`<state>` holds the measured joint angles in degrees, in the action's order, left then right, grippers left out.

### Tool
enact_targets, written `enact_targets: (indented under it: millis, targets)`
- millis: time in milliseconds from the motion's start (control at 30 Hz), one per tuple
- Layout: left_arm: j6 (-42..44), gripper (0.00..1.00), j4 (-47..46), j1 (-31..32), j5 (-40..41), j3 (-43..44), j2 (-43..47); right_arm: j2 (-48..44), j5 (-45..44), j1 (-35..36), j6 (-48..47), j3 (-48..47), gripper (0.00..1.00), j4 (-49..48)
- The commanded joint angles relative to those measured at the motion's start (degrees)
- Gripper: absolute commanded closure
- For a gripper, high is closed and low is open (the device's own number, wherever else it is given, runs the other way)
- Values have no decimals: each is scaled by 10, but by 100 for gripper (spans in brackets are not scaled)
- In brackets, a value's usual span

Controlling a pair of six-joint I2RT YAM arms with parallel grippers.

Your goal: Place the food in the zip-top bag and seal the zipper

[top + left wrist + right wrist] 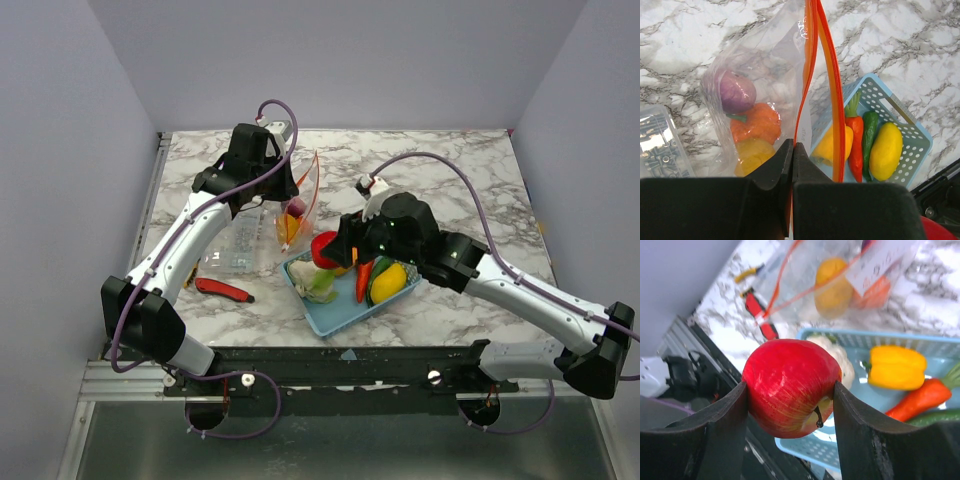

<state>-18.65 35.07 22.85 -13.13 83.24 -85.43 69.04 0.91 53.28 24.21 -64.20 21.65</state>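
The zip-top bag (pixel 303 203) stands upright at mid-table, held up by my left gripper (pixel 792 146), which is shut on one side of its red-orange zipper (pixel 827 60). The mouth gapes open. Inside the bag (pixel 767 65) lie a purple piece (pixel 735 92), an orange one (pixel 756 122) and a yellow one (pixel 752 155). My right gripper (pixel 790 387) is shut on a red apple (pixel 782 372), held above the left end of the blue basket (pixel 335 318). In the basket lie a yellow pepper (pixel 895 367), a red-orange carrot (pixel 920 397), a green cucumber (pixel 870 132), a yellow fruit (pixel 886 150) and a white vegetable (pixel 842 357).
A clear rigid box (pixel 235 245) lies left of the bag. A red-and-black handled tool (pixel 225 290) lies near the front edge by the left arm. Grey walls close in the table on three sides.
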Motion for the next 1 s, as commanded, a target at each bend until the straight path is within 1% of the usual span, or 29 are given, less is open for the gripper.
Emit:
enact_targets:
  millis: [0, 200, 300, 333, 400, 500, 667, 733, 800, 933, 967]
  targets:
    - [4, 100, 0, 0, -4, 5, 0, 22, -73, 2, 17, -46, 99, -53]
    - [2, 100, -2, 0, -9, 5, 3, 66, -172, 1, 34, -92, 100, -132]
    - [2, 100, -1, 0, -8, 5, 5, 79, -199, -1, 34, -79, 99, -203]
    - [2, 100, -2, 0, -9, 5, 5, 83, -195, -5, 38, -71, 99, -242]
    - [2, 100, -4, -1, -9, 3, 7, 95, -177, -16, 48, -58, 99, -287]
    - [0, 100, -6, 0, -9, 2, 9, 120, -167, -24, 53, -40, 99, -345]
    - [-13, 100, -24, -6, -11, -10, 22, 167, -164, -44, 69, 17, 99, -441]
    - [-21, 100, -33, -13, -29, -15, 27, 183, -142, -55, 79, 42, 99, -478]
    - [-33, 100, -42, -23, -60, -18, 31, 197, -129, -60, 74, 52, 99, -495]
    - [-46, 100, -60, -41, -73, -29, 46, 211, -144, -59, 67, 32, 99, -441]
    - [-46, 100, -62, -44, -73, -30, 48, 212, -135, -60, 56, 28, 99, -432]
